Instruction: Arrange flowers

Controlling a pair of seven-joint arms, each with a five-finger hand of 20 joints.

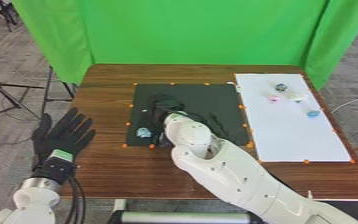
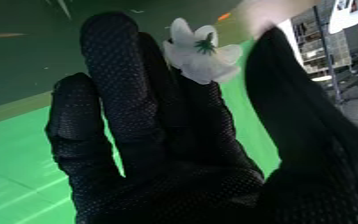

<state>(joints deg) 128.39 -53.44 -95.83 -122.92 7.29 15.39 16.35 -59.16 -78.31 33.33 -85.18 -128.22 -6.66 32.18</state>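
Showing at the fingertips in wrist view: white flower (image 2: 202, 61), petals spread, dark green base facing the camera. It overlaps one fingertip; can't tell if it's gripped or just lying in front.

Right hand (image 1: 165, 103): over the dark mat (image 1: 191, 94), middle of the head frame, arm coming in from lower right. Wrist view has the right hand (image 2: 189, 175) open, fingers near straight, wide gap to thumb. Pale blurred thing (image 2: 282, 9) by the thumb tip, too fuzzy to name.

Pale blue flower (image 1: 143, 132) on the mat's lower left part, just beside the right hand.

White board (image 1: 300, 137) just right of the mat. Its upper part carries a dark blue flower (image 1: 281, 87), a pink one (image 1: 274, 98) just below, a white one (image 1: 297, 97) beside that, and a brighter blue one (image 1: 313, 114) lower right.

Left hand (image 1: 60, 137): left side of frame, open, fingers straight and spread, well apart from the mat.
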